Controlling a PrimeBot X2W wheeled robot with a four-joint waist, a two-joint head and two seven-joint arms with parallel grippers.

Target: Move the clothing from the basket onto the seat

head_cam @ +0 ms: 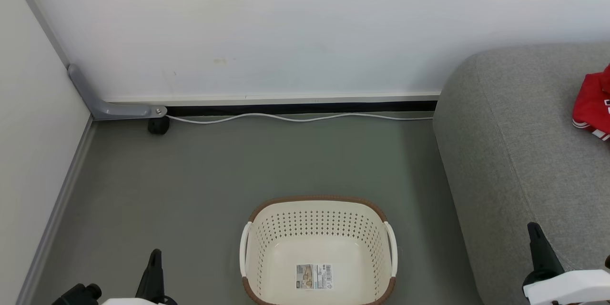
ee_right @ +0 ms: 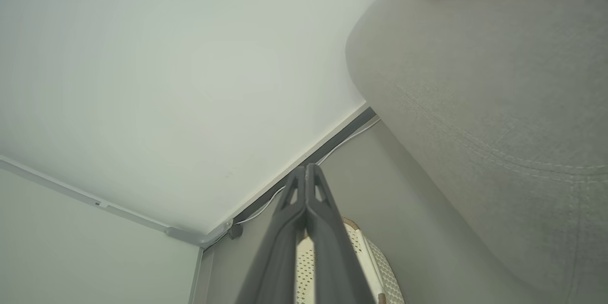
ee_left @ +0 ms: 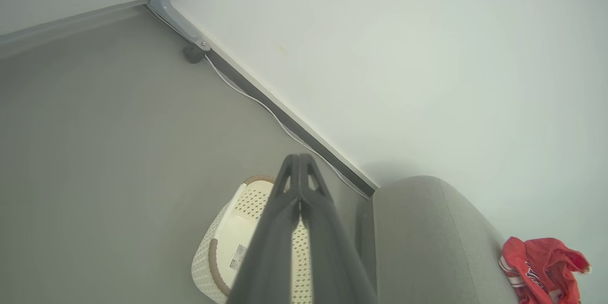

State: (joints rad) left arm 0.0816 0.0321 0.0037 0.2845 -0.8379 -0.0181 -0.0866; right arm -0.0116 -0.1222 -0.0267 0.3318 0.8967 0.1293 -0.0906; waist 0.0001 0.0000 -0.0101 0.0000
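Observation:
The cream basket (head_cam: 318, 209) with a brown rim sits on the floor at the bottom centre of the head view, holding nothing but a label sticker on its base. Red clothing (head_cam: 592, 103) with white stripes lies on the grey seat (head_cam: 519, 143) at the right edge. My left gripper (head_cam: 155, 253) is at the lower left, shut and holding nothing. My right gripper (head_cam: 534, 228) is at the lower right over the seat's front, also shut. In the left wrist view, the shut left gripper (ee_left: 300, 157) hangs above the basket (ee_left: 237, 228), with the clothing (ee_left: 541, 266) on the seat (ee_left: 427, 228).
A white wall (head_cam: 286, 28) runs behind, with a dark baseboard gap and a white cable (head_cam: 295, 118) along the floor. A grey bracket (head_cam: 114, 107) and a small black foot sit in the left corner. Grey floor (head_cam: 190, 176) lies open around the basket.

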